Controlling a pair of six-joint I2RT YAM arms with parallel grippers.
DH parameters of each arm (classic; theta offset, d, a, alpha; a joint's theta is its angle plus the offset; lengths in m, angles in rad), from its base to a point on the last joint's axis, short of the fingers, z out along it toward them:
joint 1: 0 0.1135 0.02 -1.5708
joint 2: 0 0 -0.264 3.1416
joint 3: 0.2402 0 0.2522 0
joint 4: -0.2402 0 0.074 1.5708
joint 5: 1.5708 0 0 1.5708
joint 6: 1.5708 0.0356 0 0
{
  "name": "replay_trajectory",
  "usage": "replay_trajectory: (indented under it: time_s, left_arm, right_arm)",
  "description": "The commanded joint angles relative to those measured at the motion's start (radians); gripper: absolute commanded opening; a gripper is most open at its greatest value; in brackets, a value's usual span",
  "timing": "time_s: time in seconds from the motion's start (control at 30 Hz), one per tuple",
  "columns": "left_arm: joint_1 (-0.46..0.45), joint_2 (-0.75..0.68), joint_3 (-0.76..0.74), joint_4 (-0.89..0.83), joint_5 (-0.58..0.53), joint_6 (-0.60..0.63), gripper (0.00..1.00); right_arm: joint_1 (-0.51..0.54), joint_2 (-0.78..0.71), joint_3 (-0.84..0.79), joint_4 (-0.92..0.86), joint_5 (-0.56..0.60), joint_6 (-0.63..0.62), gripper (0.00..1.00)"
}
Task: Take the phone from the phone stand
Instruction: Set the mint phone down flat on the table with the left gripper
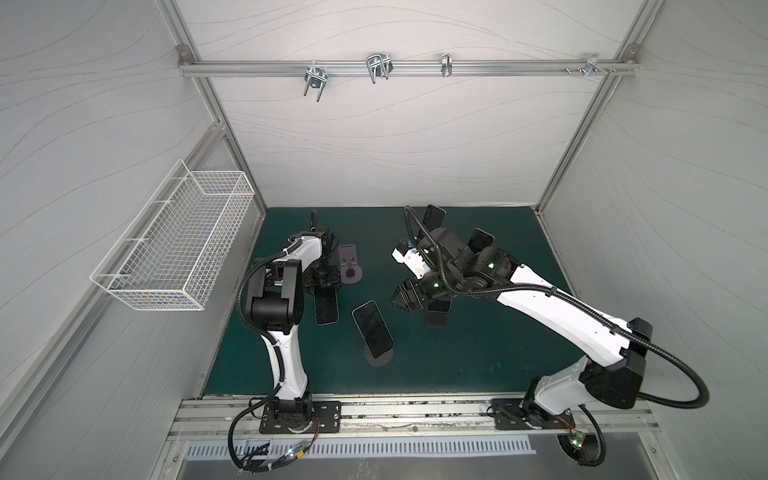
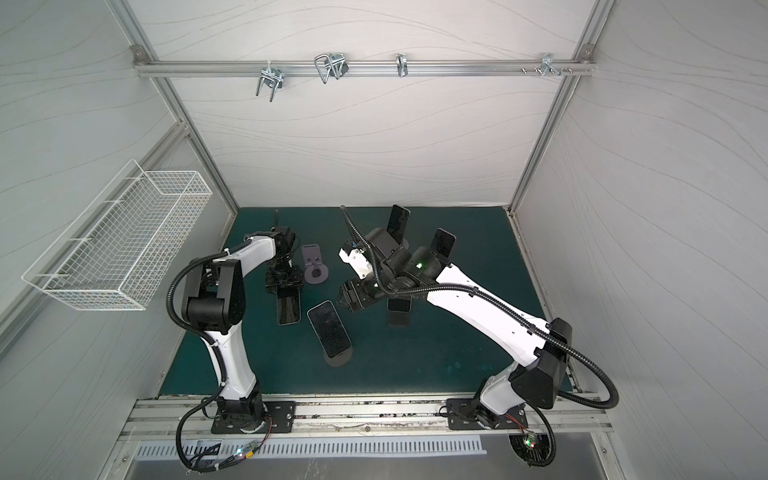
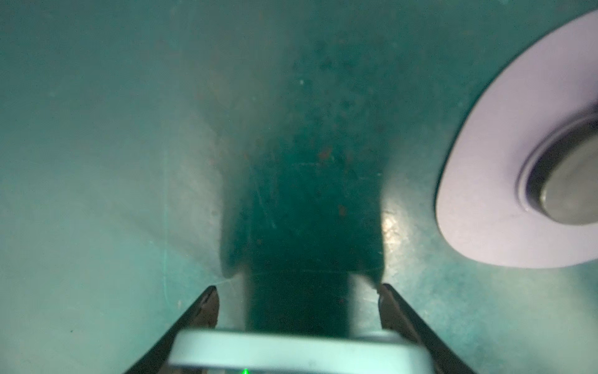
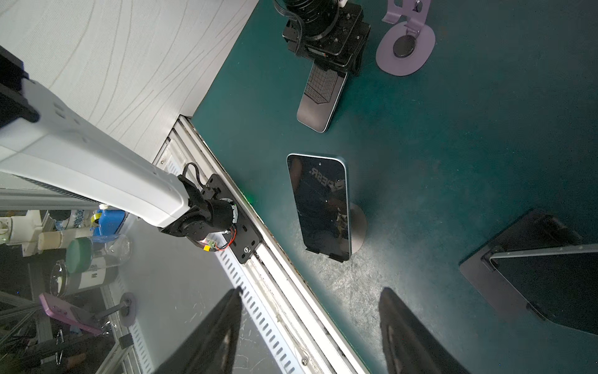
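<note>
Placement looks to be the step in hand: the phone (image 1: 327, 309) is already off the purple stand (image 1: 349, 266), which stands bare just beside it. The left claw (image 3: 297, 288) is clamped across the phone's width near its far end and points down at the tabletop (image 1: 478, 353). In both top views the phone stretches from the claw toward the robot's side, low and close to flat. The right wrist view shows its dark screen facing up and its near end at or almost on the green surface, though I cannot tell whether it truly touches. The right claw (image 4: 310, 291) hangs over the middle of the tabletop with its fingers apart and nothing between them, clear of the left arm's work. A second phone (image 1: 372, 328) leans on a round-footed stand (image 1: 379, 360) near the held phone's near end, close but apart from it. My reading is that the removal itself is done and only the set-down remains. That calls for lowering until the phone's whole back lies on the tabletop, spreading the fingers, and lifting straight up, so neither finger drags the phone into the purple stand's foot or toward the second phone.
</note>
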Motion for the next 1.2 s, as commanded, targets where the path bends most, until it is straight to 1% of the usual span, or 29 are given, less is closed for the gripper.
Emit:
replay_trajectory:
  time_s: [0.0, 0.37, 0.47, 0.7, 1.17]
  left_arm:
    - [0.007, 0.034, 0.043, 0.003, -0.010, -0.014, 0.66]
    - [0.008, 0.033, 0.054, 0.004, 0.000, -0.035, 0.72]
    - [0.008, 0.030, 0.049, 0.008, 0.002, -0.035, 0.77]
    - [0.008, 0.029, 0.046, 0.009, 0.009, -0.031, 0.84]
    - [0.012, 0.002, 0.056, 0.005, 0.014, -0.025, 0.85]
  right_arm:
    - [-0.006, -0.008, 0.004, -0.012, 0.001, -0.024, 0.68]
    - [-0.007, -0.012, 0.001, -0.011, 0.000, -0.024, 0.68]
    - [-0.007, -0.010, 0.002, -0.009, -0.002, -0.016, 0.68]
    - [-0.007, -0.008, 0.006, -0.010, -0.001, -0.011, 0.68]
    - [-0.007, 0.003, 0.041, -0.029, 0.004, -0.010, 0.68]
